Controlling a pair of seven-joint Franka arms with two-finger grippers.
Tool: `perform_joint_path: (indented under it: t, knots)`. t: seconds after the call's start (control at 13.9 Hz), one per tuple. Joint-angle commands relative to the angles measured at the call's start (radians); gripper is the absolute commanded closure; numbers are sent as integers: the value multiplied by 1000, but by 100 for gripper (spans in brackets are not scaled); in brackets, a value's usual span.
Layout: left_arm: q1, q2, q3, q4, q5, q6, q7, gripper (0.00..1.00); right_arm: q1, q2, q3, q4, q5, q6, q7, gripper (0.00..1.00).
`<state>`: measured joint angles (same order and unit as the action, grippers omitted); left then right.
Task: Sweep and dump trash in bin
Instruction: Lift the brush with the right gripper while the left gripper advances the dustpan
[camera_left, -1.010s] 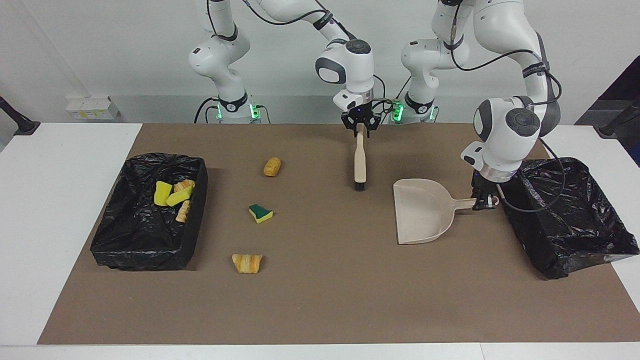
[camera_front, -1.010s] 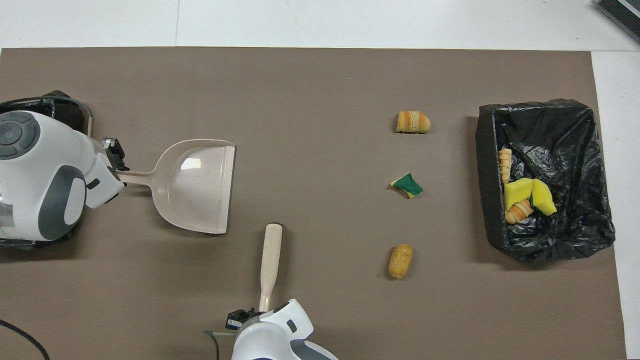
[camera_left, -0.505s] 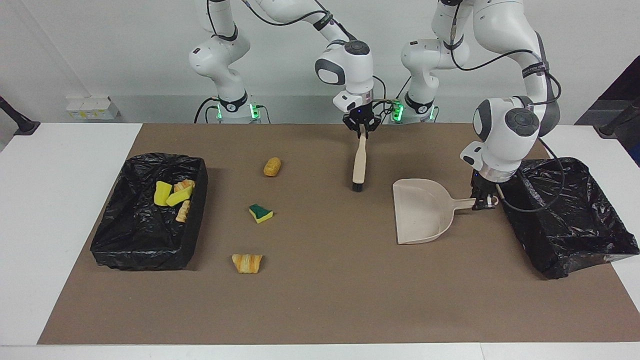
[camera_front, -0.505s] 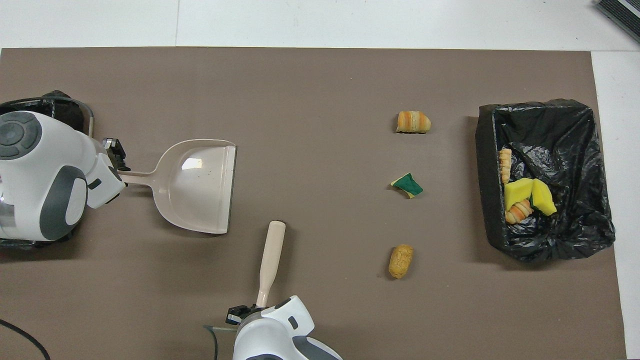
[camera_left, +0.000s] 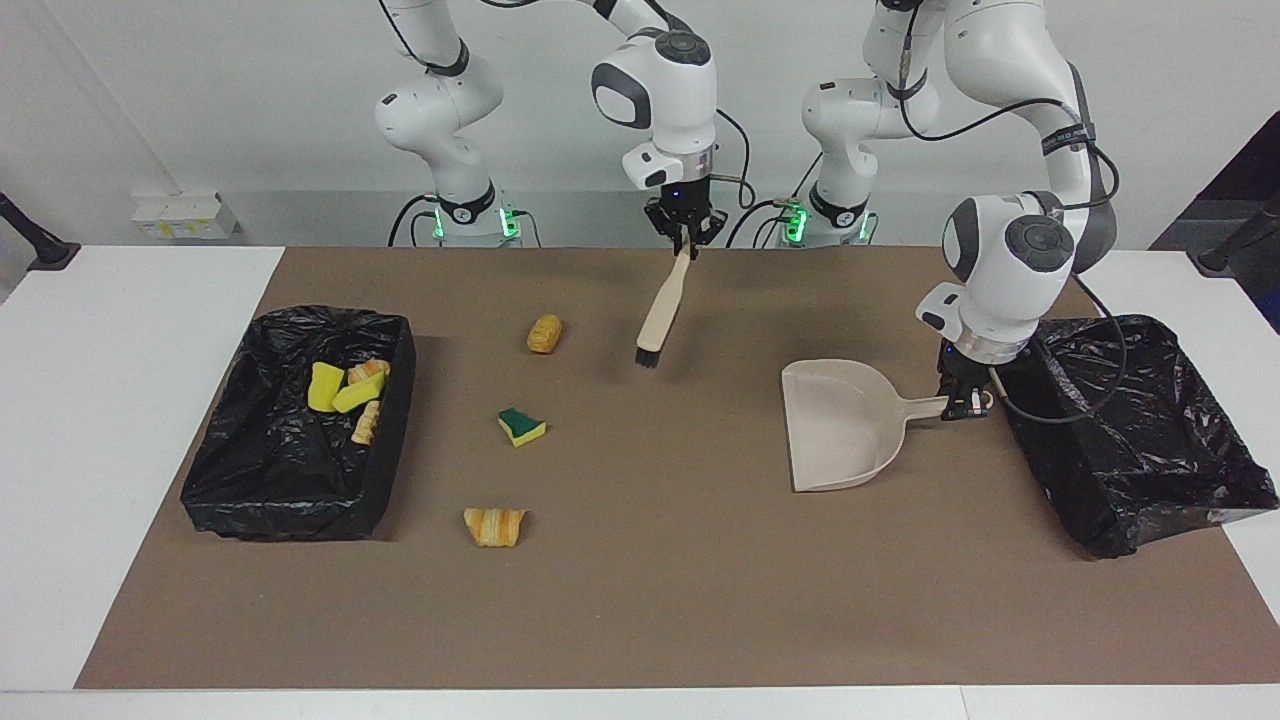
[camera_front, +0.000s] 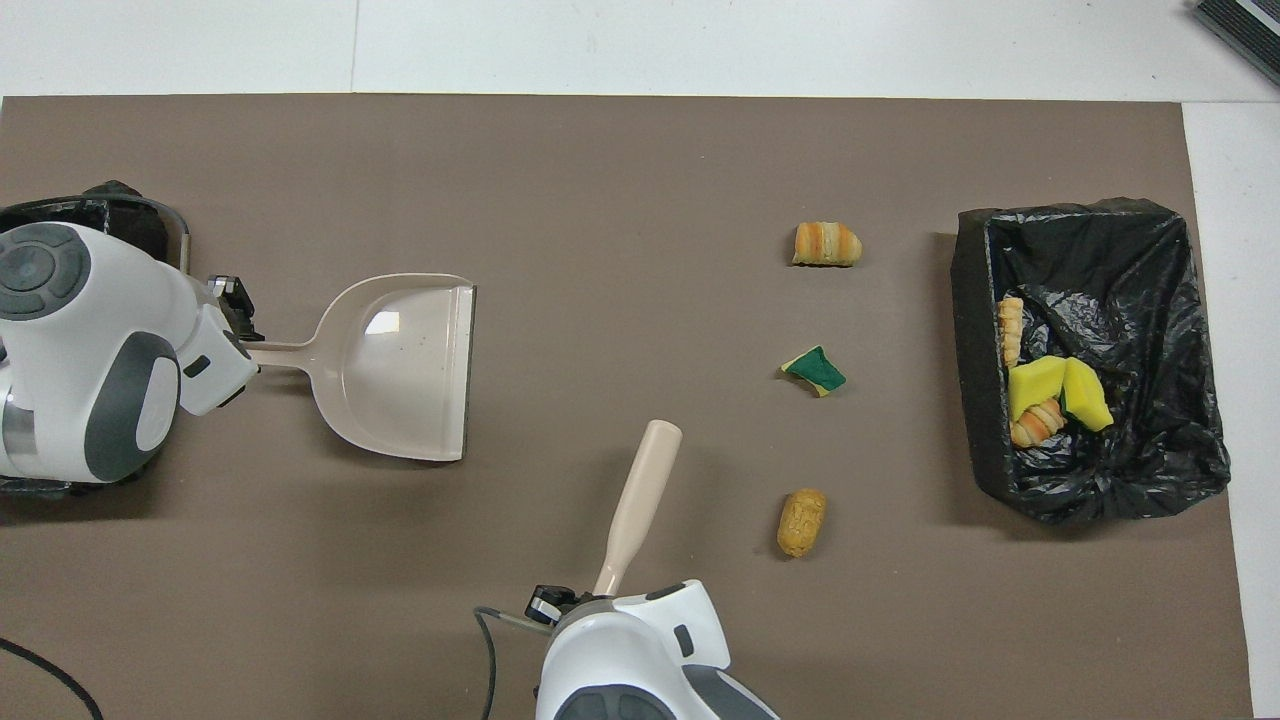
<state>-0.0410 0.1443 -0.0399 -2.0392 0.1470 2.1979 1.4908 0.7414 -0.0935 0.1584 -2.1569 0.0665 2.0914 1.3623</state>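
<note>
My right gripper (camera_left: 684, 243) is pinched shut on the thin end of the brush (camera_left: 662, 312) handle. The brush hangs clear of the mat (camera_left: 650, 600), tilted, bristles down and slanted toward the right arm's end of the table.

My left gripper (camera_left: 962, 403) is clamped on the tip of the dustpan (camera_left: 840, 425) handle. The pan sits at the mat, mouth facing the right arm's end, just beside the bin (camera_left: 1140, 430) at the left arm's end. That bin's black liner shows nothing inside from either view.

Trash on the mat, three scraps in a rough line between brush and the other bin:
- tan chunk (camera_left: 544, 333), nearest the robots, near the brush bristles but apart from them
- green-topped sponge piece (camera_left: 521, 426), in the middle
- striped orange chunk (camera_left: 494, 526), farthest from the robots

Trash in the bin (camera_left: 300, 500) at the right arm's end: two yellow sponge pieces (camera_front: 1058, 390) and two orange chunks (camera_front: 1012, 325), lying together on the liner at the side toward the mat's centre.

Pan holds no scraps.
</note>
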Motion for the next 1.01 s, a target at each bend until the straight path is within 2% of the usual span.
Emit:
perform_joint_path:
  t: [0.0, 0.22, 0.36, 0.65, 0.94]
  knots:
    - [-51, -23, -9, -7, 20, -42, -127, 100, -19, -52, 6, -76, 29, -74, 89, 100]
    - [-57, -35, -92, -9, 20, -107, -278, 100, -86, -136, 6, -233, 33, -76, 265, 100]
    - [-59, -54, -153, -25, 20, -131, -395, 100, -128, -170, 7, -296, 48, -79, 326, 100]
    - [-66, -60, -219, -29, 20, -145, -503, 100, -163, -170, 7, -307, 52, -65, 321, 100]
    - [-86, -83, -288, -62, 20, -132, -635, 100, -249, -128, 7, -304, 156, 28, 216, 100]
